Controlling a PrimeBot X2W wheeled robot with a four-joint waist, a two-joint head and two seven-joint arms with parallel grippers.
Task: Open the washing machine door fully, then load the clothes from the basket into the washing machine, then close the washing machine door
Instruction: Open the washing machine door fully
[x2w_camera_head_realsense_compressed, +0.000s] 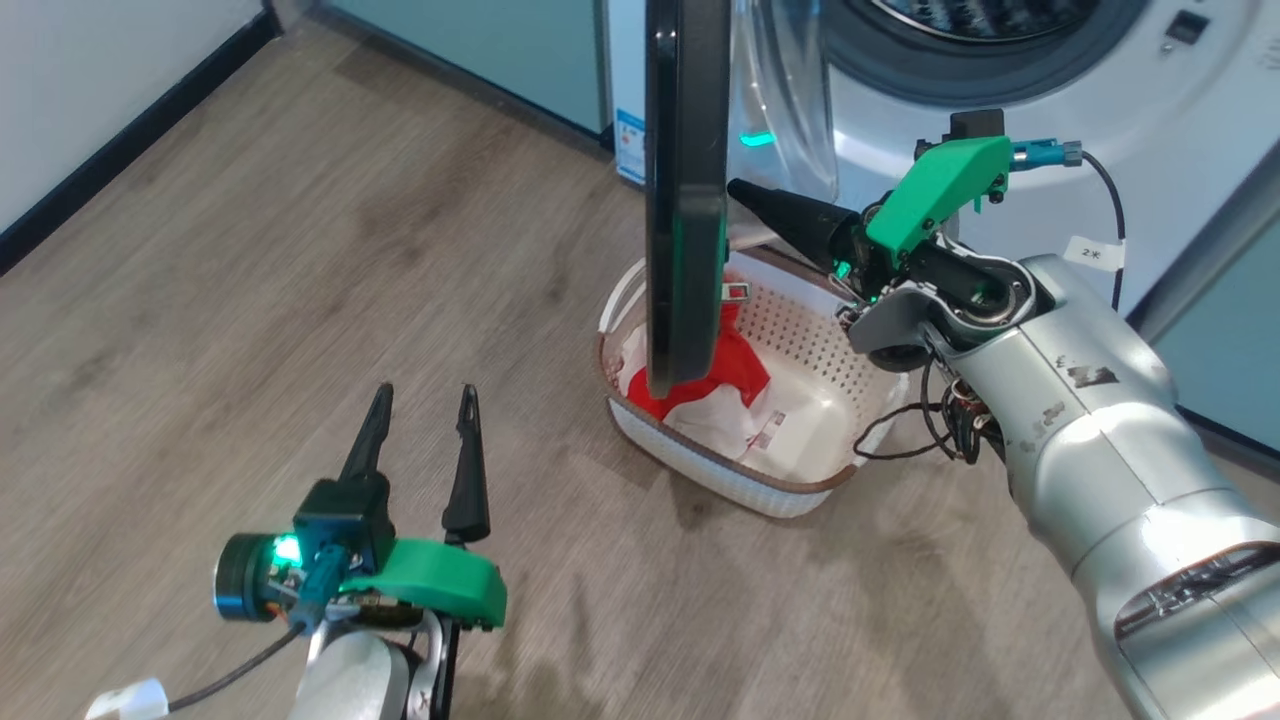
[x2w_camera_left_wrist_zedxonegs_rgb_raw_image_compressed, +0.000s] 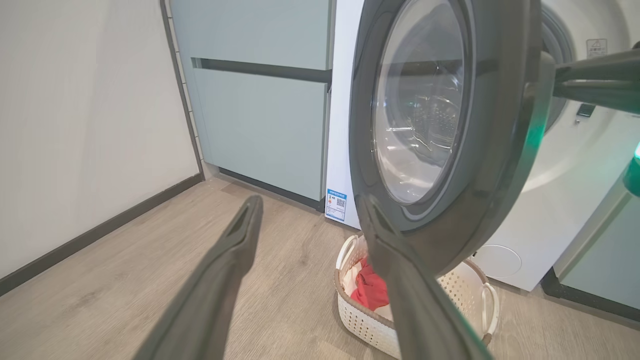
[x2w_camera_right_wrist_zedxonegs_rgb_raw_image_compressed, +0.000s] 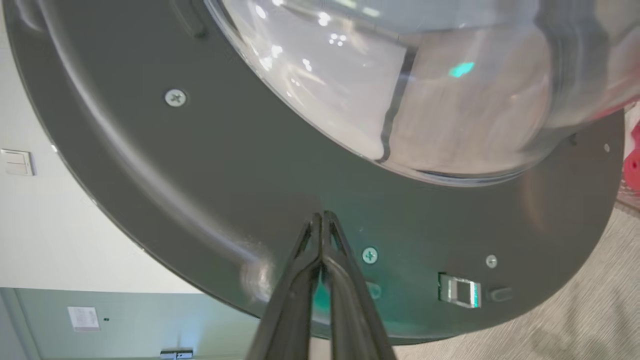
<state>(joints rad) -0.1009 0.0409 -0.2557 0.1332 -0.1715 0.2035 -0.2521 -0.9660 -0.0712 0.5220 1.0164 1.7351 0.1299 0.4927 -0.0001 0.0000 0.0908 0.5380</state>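
washing machine door (x2w_camera_head_realsense_compressed: 685, 200) edge-on, part open | right gripper (x2w_camera_head_realsense_compressed: 742, 192) nearer, fingers pinched together, tips at inner rim | left gripper (x2w_camera_head_realsense_compressed: 425, 392) wide, empty

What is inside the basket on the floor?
Red and white clothes lie in the basket. The washing machine door covers part of them in the head view, so the rest is hidden.

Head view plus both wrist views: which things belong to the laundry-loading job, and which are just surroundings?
Part of the job:
washing machine door, swung open
washing machine
basket, on the floor below the door
clothes, red and white, lying in the basket

Just around:
teal cabinets
wooden floor
wall
wall switch
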